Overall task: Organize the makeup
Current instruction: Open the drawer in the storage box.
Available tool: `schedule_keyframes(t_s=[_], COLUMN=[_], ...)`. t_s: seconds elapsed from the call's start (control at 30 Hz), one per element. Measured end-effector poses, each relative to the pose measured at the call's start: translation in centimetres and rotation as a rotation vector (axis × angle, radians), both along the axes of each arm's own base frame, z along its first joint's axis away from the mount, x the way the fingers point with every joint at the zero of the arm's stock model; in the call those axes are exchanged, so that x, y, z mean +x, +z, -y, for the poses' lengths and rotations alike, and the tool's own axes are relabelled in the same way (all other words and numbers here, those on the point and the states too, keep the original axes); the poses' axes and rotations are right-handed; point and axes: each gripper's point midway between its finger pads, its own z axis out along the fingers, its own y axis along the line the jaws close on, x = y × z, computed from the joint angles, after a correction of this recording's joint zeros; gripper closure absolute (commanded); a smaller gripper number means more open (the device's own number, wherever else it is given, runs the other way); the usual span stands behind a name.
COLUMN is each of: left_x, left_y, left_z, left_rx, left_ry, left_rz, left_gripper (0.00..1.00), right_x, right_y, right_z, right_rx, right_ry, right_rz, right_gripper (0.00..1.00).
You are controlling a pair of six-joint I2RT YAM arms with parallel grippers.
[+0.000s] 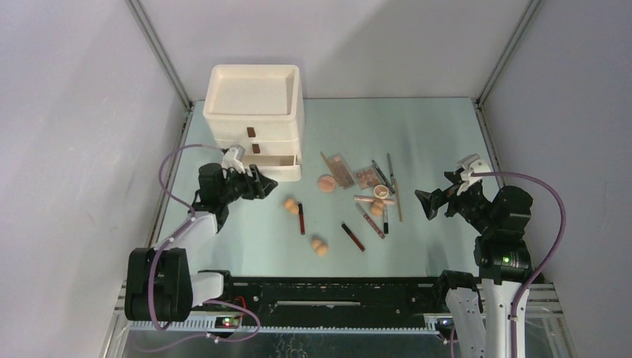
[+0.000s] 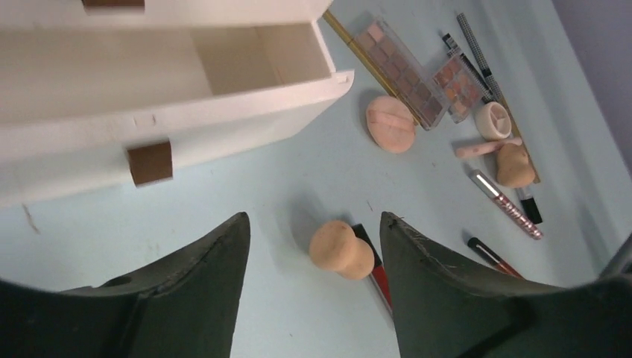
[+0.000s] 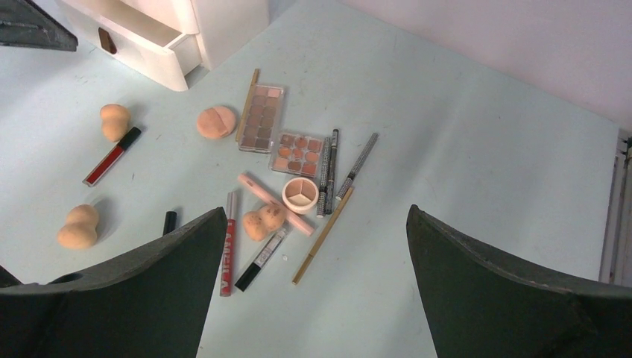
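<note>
The makeup lies loose on the pale blue table. In the middle cluster are a round peach puff (image 1: 326, 183), two palettes (image 1: 341, 170) (image 1: 367, 177), a round compact (image 3: 300, 195), a sponge (image 3: 263, 221) and several thin pencils and tubes. Further left lie a sponge (image 1: 291, 204) beside a dark-red tube (image 1: 301, 218), another sponge (image 1: 320, 245) and a second red tube (image 1: 353, 236). My left gripper (image 2: 313, 218) stands open just in front of the pulled-out bottom drawer (image 2: 164, 67), holding nothing, with that sponge (image 2: 341, 250) on the table below it. My right gripper (image 3: 317, 212) hangs open and empty, right of the cluster.
The cream three-drawer box (image 1: 253, 119) stands at the back left, its top a shallow tray and its bottom drawer (image 1: 276, 165) pulled out, with a brown handle (image 2: 149, 162). Grey walls enclose the table on three sides.
</note>
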Motion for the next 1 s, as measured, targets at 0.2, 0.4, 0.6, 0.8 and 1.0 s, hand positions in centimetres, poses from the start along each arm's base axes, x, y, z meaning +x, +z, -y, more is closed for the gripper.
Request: schedule_keyframes(t_s=[0.2, 0.4, 0.6, 0.8, 1.0], left_x=[1.5, 2.1, 0.3, 0.3, 2.2], left_y=[4.0, 7.2, 3.4, -0.4, -1.8], left_z=[-0.1, 1.5, 2.7, 2.3, 2.2], left_rx=[0.137, 0.457, 0.766, 0.952, 1.073], left_ry=[-0.098, -0.376, -0.692, -0.884, -0.979], left_rz=[0.119, 0.326, 0.442, 0.453, 0.449], left_gripper=[0.23, 0.21, 0.21, 0.24, 0.27], right_x=[-0.1, -0.2, -0.2, -0.2, -0.2], right_y=[0.1, 0.2, 0.2, 0.1, 0.1], right_z=[-0.1, -0.1, -0.1, -0.1, -0.1], right_rx=[0.000, 0.000, 0.000, -0.001, 0.000], right_ry=[0.004, 0.005, 0.005, 0.005, 0.008], right_rz=[0.005, 0.008, 0.008, 0.008, 0.007], right_gripper=[0.00, 0.00, 0.00, 0.00, 0.00])
